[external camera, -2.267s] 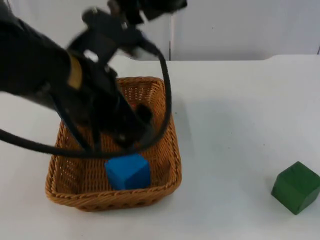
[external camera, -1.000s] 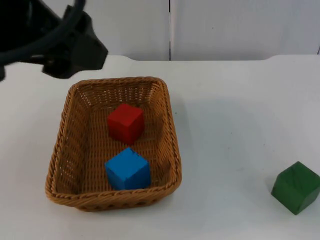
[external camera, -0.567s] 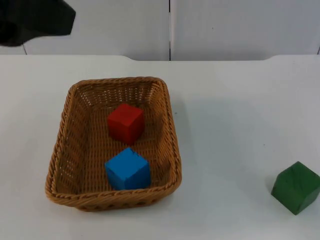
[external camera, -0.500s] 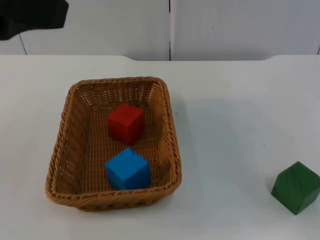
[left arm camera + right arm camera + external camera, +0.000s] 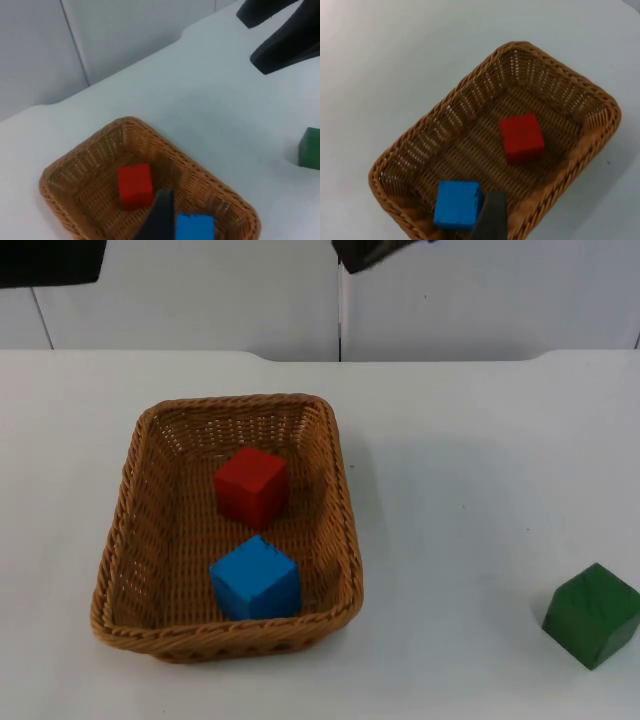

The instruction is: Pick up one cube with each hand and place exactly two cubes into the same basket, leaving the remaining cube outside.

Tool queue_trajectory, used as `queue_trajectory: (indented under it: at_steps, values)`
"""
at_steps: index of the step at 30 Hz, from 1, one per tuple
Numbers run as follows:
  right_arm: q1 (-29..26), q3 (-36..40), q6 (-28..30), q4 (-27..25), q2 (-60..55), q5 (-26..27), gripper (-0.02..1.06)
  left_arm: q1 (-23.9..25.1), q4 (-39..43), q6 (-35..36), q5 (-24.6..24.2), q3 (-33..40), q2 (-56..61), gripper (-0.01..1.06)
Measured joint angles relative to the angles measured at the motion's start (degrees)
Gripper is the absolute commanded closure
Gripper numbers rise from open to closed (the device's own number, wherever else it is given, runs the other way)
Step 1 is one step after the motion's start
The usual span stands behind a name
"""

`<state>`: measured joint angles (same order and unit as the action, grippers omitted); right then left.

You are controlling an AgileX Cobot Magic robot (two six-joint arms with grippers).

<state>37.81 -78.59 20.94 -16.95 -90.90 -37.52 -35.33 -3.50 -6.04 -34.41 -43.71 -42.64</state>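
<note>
A woven brown basket [image 5: 342, 530] stands on the left half of the white table. Inside it lie a red cube [image 5: 250, 485] toward the back and a blue cube [image 5: 255, 578] toward the front, a small gap apart. A green cube [image 5: 592, 615] rests on the table far to the right, near the front edge. My left gripper [image 5: 157, 222] hangs high over the basket [image 5: 65, 170], looking down on the red cube [image 5: 135, 185] and blue cube [image 5: 195, 227]. My right gripper [image 5: 490, 220] is likewise high above the basket [image 5: 420, 132], red cube [image 5: 521, 138] and blue cube [image 5: 457, 205].
The grey partition wall [image 5: 480, 290] closes the table at the back. A piece of the left arm [image 5: 50, 260] sits at the upper left corner, and a piece of the right arm [image 5: 380, 250] at the top edge. The green cube [image 5: 311, 147] stands alone on bare table.
The left arm has lifted out of the basket and withdrawn to the upper left corner, uncovering the red cube. A piece of the right arm has come in at the top edge.
</note>
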Motion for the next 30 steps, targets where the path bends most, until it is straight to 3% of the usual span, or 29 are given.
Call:
queue_trajectory:
  at_steps: [10, 30]
  values:
    - [0.0, 12.7, 0.0, 0.0, 11.3, 5.0, 0.33, 0.0, -5.3, -3.6, -2.5, 0.0, 4.0, 0.21]
    - [0.1, 27.2, -0.3, 0.0, 29.8, 5.8, 0.33, 0.0, -8.7, -7.1, -10.6, 0.0, 13.4, 0.21]
